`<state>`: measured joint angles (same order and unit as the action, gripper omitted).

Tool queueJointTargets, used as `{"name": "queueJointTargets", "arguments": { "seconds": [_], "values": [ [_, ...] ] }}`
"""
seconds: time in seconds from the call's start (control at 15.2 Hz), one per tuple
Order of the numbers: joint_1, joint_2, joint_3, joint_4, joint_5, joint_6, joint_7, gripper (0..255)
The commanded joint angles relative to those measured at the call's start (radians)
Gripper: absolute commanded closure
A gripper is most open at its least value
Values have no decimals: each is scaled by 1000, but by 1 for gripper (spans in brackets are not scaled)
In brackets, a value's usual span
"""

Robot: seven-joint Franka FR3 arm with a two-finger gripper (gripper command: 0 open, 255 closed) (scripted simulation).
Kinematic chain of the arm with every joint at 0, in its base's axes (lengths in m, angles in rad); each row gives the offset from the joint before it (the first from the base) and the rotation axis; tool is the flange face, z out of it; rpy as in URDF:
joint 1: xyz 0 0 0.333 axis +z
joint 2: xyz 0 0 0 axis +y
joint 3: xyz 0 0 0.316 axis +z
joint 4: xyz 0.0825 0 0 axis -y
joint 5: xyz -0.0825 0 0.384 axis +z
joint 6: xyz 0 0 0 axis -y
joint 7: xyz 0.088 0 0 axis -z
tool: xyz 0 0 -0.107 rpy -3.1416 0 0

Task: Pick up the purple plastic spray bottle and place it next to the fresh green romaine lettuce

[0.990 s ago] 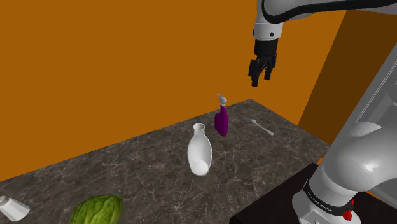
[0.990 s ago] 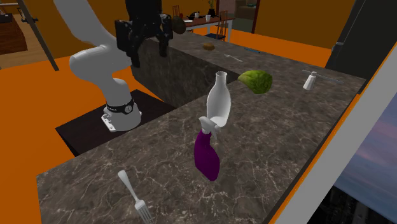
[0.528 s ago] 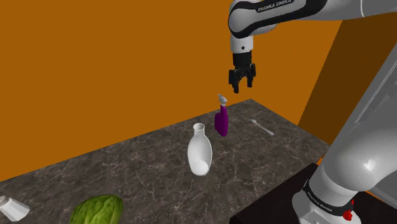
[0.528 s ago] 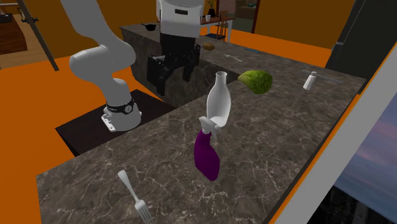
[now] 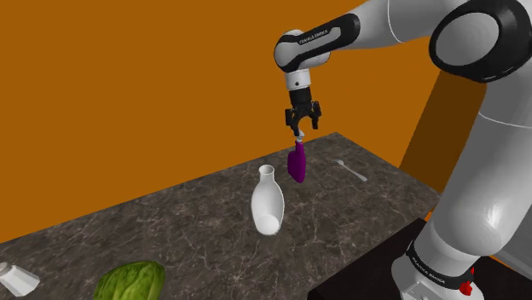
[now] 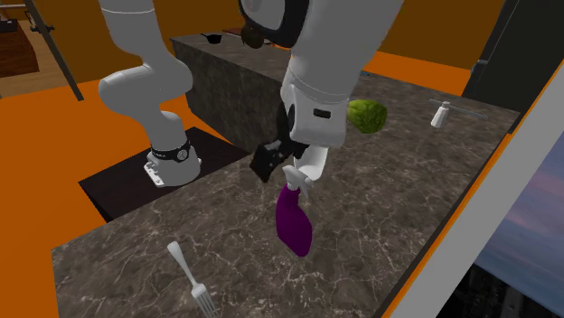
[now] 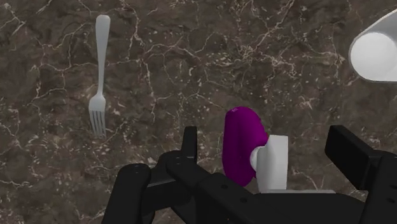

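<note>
Hovering pre-grasp: gripper (image 5: pixel 301 126) hangs right above the purple spray bottle (image 5: pixel 297 164), nothing held. Fingers (image 7: pixel 350 149) spread wide; in the wrist view the bottle's purple body and white trigger head sit between them, closer to one finger, neither touching. Bottle stands on the dark marbled counter (image 5: pixel 196 217), toward the end where the fork (image 5: pixel 351 170) lies, back from the stand-side edge. Lettuce (image 5: pixel 130 281) lies well apart, at the opposite end by the stand-side edge, past the white vase (image 5: pixel 268 203). Next, likely: drop lower, centre on the body, close, lift.
</note>
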<state>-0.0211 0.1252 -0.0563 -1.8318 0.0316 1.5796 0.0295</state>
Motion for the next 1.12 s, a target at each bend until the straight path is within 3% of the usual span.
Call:
{"name": "queueJointTargets", "arguments": {
  "seconds": [0.0,0.46,1.06],
  "values": [
    [-2,102,-1,78,13,-19,14,0],
    [-17,434,-2,377,56,-115,57,0],
    [-10,398,0,228,57,-3,54,0]
  ]
}}
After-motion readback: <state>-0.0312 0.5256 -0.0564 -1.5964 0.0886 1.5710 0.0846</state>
